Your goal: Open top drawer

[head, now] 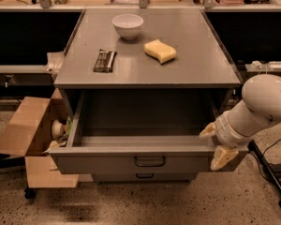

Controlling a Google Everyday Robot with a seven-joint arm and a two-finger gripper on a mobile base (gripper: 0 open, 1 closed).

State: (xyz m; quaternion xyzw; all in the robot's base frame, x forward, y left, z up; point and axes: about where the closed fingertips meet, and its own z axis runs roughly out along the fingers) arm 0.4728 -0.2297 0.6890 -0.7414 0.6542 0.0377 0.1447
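Box [25,130]: on floor off desk's left edge, beside drawer's left side, not across its path.
Packet [105,60]: desk top, near left edge.
Bowl [127,26]: desk top, toward back edge.
Sponge [160,50]: desk top, right of centre.
Drawer [107,162]: below front edge of desk [201,74], standing well out; long axis left to right; handle [149,161] at centre of front.
Gripper [216,144]: at drawer's right front corner; fingers [222,157] astride the front panel, one inside, one outside, open, not clamped on it.
Relation: drawer lies left of gripper; travel straight out from desk's front edge; little pull judged left.
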